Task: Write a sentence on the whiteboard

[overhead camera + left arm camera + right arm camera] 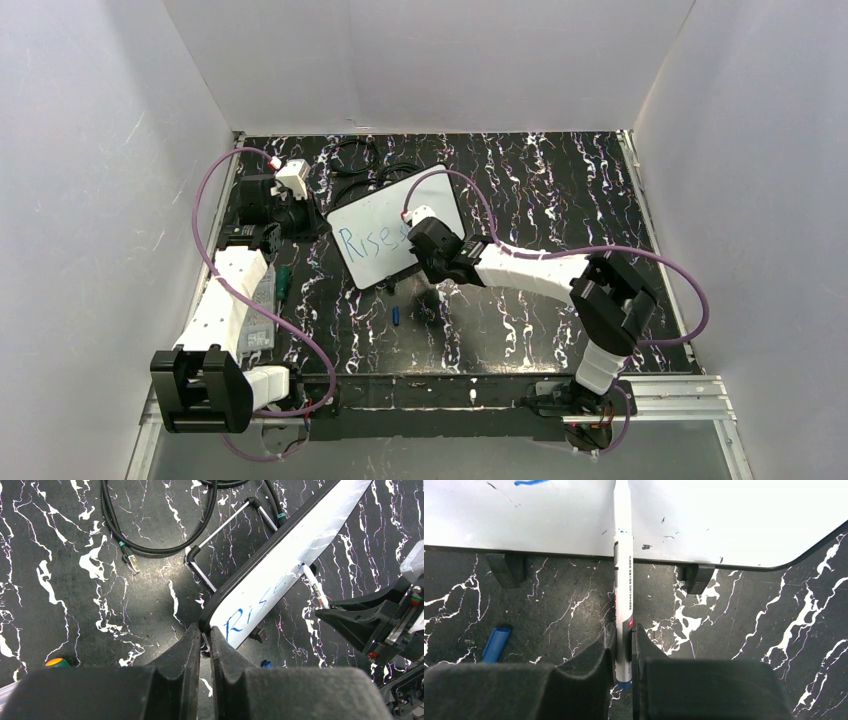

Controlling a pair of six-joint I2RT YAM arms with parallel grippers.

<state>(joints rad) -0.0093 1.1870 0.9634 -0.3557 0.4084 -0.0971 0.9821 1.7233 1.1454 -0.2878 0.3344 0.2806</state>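
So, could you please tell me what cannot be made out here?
Top view: the right gripper hides the end of the writing on the whiteboard.
Right wrist view: the top edge cuts off the marker tip.
Left wrist view: unclear whether the left gripper touches the whiteboard.

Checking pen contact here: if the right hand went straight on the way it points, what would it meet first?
The whiteboard. The marker clamped in the right hand leads, its tip over the white face, probably touching it, though depth is unclear.

Blue sentence (367, 242) on white whiteboard (392, 207); white marker (623, 580); black table (560, 190) veined white.
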